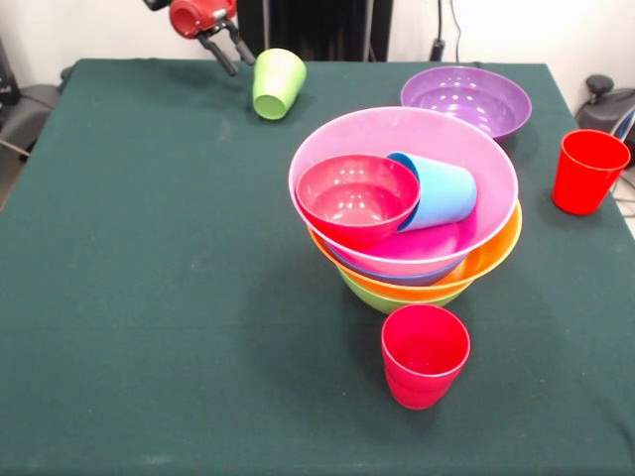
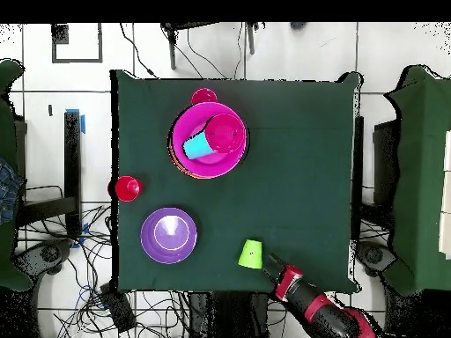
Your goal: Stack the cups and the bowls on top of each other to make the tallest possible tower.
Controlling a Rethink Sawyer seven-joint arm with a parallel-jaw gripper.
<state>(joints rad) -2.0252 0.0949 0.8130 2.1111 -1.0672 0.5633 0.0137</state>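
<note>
A: Front view first. The lime green cup (image 1: 277,83) sits tilted at about eleven o'clock on the table (image 1: 149,248), mouth up, base down toward seven. The claw (image 1: 230,48) is just beside it, fingers parted, holding nothing.

B: Handling?

A: Light, stiff, slick plastic, I'd judge; pinch the rim wall.

B: Overhead view?

A: The cup (image 2: 250,253) lies near five o'clock, the claw (image 2: 274,265) alongside; the tower (image 2: 209,139) stands at eleven.
</note>
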